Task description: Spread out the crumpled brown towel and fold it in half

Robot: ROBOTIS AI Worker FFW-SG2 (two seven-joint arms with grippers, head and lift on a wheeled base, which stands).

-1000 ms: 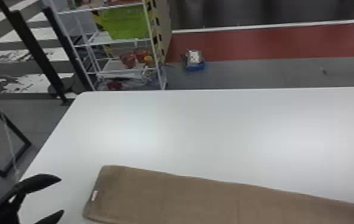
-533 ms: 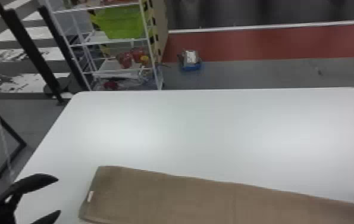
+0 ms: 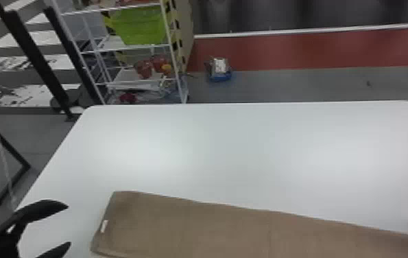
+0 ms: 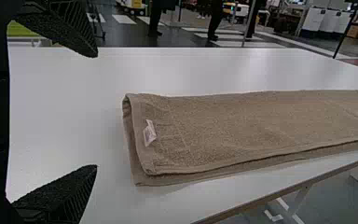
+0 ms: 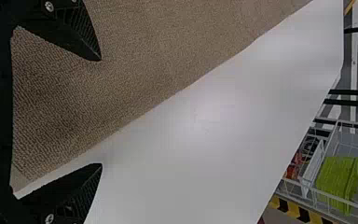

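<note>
A folded brown towel [image 3: 192,226] lies at six o'clock on a white tabletop [image 3: 234,147], stretching toward four. Its pale label [image 3: 104,226] sits at seven. The left jaws [image 3: 69,225], parted and empty, are at eight; the right jaws [image 5: 101,112], also parted, seem just above the towel. A rack [image 3: 127,76] stands at eleven.

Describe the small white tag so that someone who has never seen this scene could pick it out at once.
On the white table, find the folded brown towel along the near side. Go to its left end, the one facing the open left gripper. The tag is the small pale rectangle at that edge, standing out against the plain brown cloth.
</note>
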